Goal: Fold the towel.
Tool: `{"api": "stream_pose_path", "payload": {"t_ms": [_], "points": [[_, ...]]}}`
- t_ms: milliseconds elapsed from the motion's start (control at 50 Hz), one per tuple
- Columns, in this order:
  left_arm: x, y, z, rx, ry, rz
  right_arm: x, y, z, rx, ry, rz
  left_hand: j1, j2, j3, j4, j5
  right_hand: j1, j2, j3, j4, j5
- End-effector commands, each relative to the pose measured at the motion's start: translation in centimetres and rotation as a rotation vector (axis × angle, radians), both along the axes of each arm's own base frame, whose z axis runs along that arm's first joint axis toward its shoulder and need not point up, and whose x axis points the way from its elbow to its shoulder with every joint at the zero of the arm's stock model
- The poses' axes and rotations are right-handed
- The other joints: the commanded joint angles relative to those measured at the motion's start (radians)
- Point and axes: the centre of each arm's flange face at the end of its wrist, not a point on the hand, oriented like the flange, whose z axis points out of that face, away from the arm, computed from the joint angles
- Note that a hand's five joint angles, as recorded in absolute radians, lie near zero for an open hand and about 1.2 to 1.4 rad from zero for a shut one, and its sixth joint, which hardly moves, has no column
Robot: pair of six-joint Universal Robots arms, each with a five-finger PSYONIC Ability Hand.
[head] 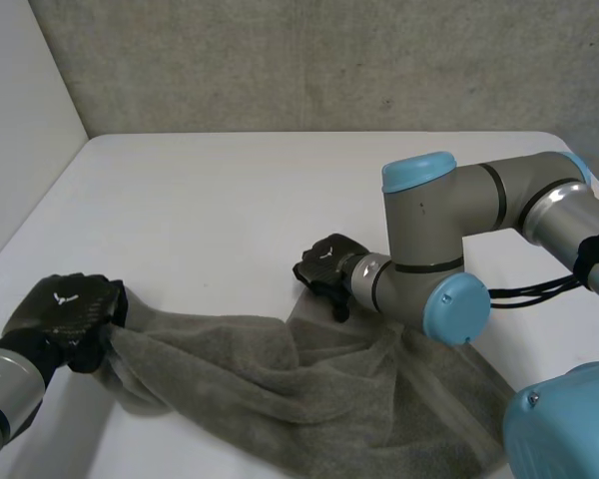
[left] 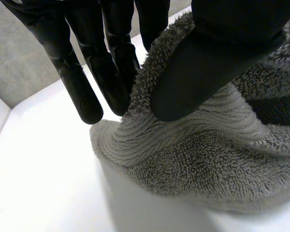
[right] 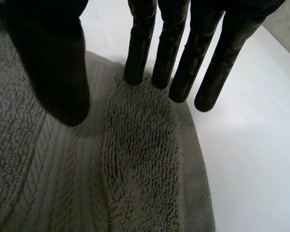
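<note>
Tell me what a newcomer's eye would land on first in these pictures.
The rumpled grey towel, stretched across the near side of the white table, draws the eye first. The black left hand pinches the towel's left end between thumb and fingers, with the cloth rising from the table to the pinch. The right hand sets straight fingertips on the towel's far edge.
</note>
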Motion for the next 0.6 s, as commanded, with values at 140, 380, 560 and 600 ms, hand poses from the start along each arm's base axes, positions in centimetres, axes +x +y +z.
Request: {"api": "stream_pose_path", "payload": {"t_ms": [140,380,560,600], "points": [[0.6,-1.5,0.4,-0.017,0.007,0.033,-0.1,-0.1,-0.8,-0.014,0.031,0.003,0.187,0.168,0.168,0.169,0.176,0.028,0.028,0.027,0.031,0.03],[0.5,-1.4,0.3,-0.014,0.008,0.032,0.3,-1.3,1.2,-0.1,-0.061,-0.025,0.185,0.166,0.165,0.166,0.173,-0.342,-0.343,-0.343,-0.339,-0.34],[0.5,-1.4,0.4,-0.015,0.008,0.032,0.4,-1.4,0.4,-0.092,-0.056,-0.024,0.176,0.157,0.156,0.157,0.164,-0.33,-0.331,-0.331,-0.327,-0.328],[0.5,-1.4,0.4,-0.015,0.008,0.03,0.4,-1.5,-0.3,-0.08,-0.047,-0.025,0.173,0.154,0.153,0.154,0.161,-0.33,-0.331,-0.331,-0.327,-0.328]]}}
